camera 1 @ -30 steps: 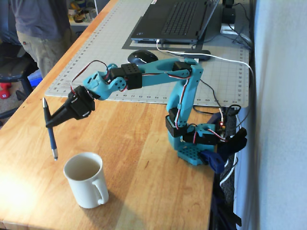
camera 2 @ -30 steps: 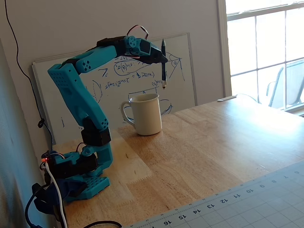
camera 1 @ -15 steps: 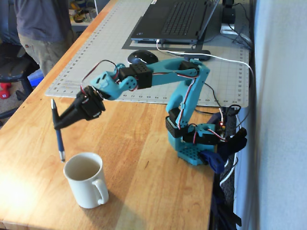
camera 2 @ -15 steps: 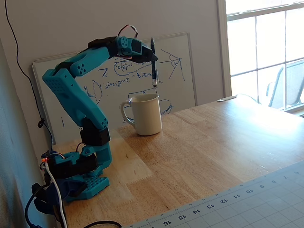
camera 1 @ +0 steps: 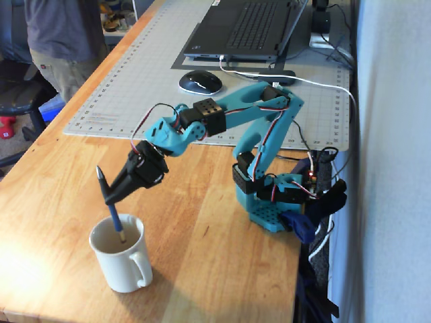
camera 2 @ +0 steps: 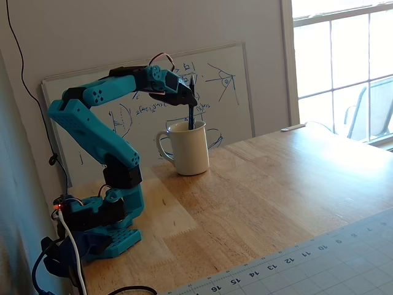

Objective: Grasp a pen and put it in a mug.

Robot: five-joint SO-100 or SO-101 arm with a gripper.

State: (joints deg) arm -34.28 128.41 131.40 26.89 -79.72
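Note:
The cream-white mug (camera 1: 121,254) stands on the wooden table near its front left edge in a fixed view, handle toward the camera; in the other fixed view the mug (camera 2: 189,149) stands before a whiteboard. My gripper (camera 1: 112,197) is shut on the dark pen (camera 1: 109,202) just above the mug's rim. The pen stands nearly upright with its lower end inside the mug's mouth and its dark tip pointing up. In the other fixed view the gripper (camera 2: 191,101) holds the pen (camera 2: 191,110) over the mug's opening.
A grey cutting mat (camera 1: 135,81) covers the far table with a laptop (camera 1: 246,30) and a computer mouse (camera 1: 200,82) on it. A person (camera 1: 60,40) stands at the far left. A whiteboard (camera 2: 239,92) leans behind the mug. The arm's base (camera 1: 276,202) sits at the table's right edge.

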